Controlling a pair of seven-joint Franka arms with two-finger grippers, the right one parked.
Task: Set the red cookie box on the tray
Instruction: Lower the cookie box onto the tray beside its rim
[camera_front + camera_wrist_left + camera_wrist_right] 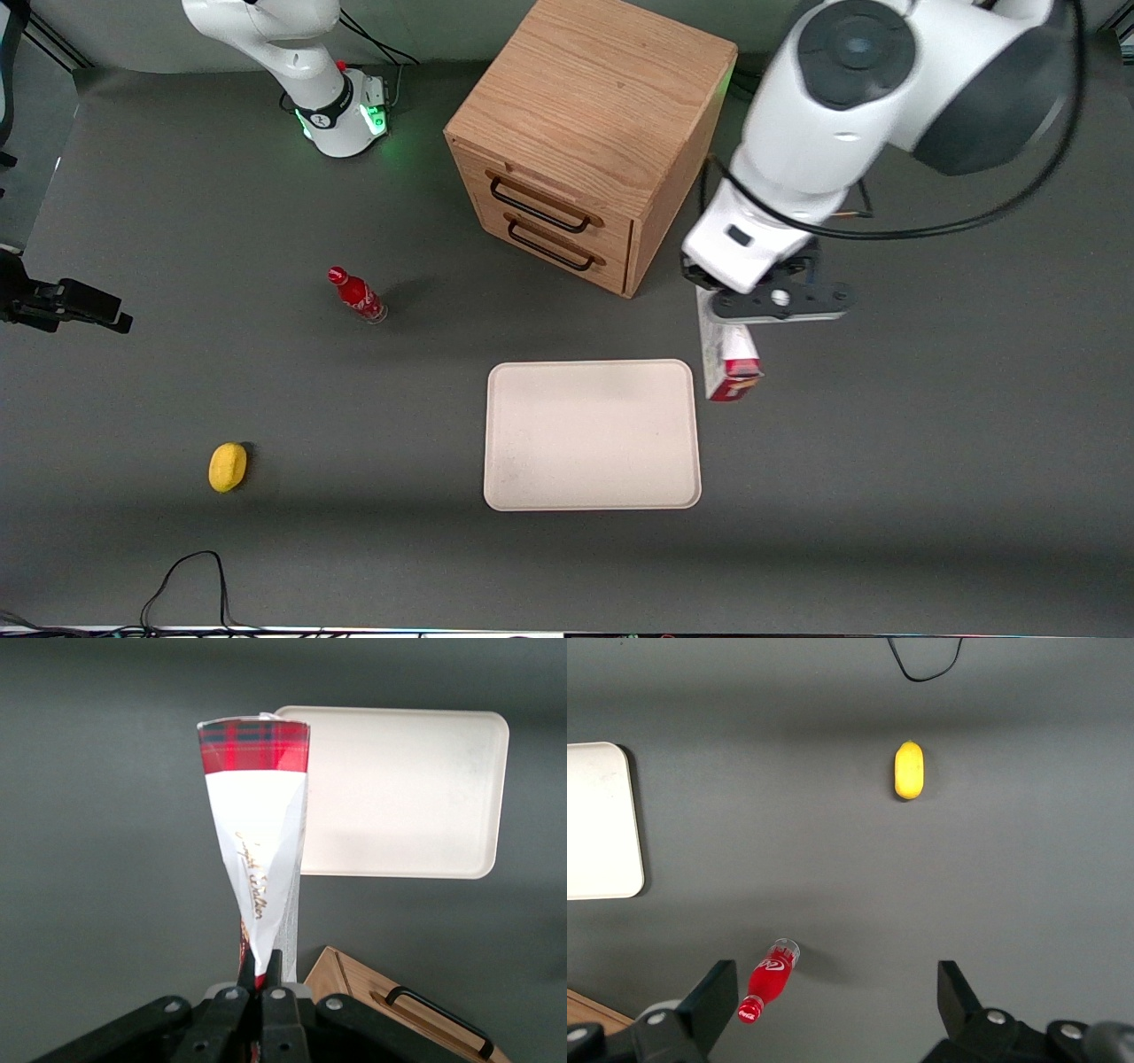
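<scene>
Pincer of the working arm clenched on one end of the long, flat, dark red and white cardboard cookie box, which hangs above the dark grey tabletop, just beside the flat cream-white rectangular tray, near the wooden two-drawer cabinet.

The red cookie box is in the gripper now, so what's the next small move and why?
Probably carry it sideways toward the parked arm's end until it hangs over the tray, then lower. The gripper is shut on the red cookie box, which hangs just beside the tray's edge, not yet above it; the tray is bare.
</scene>
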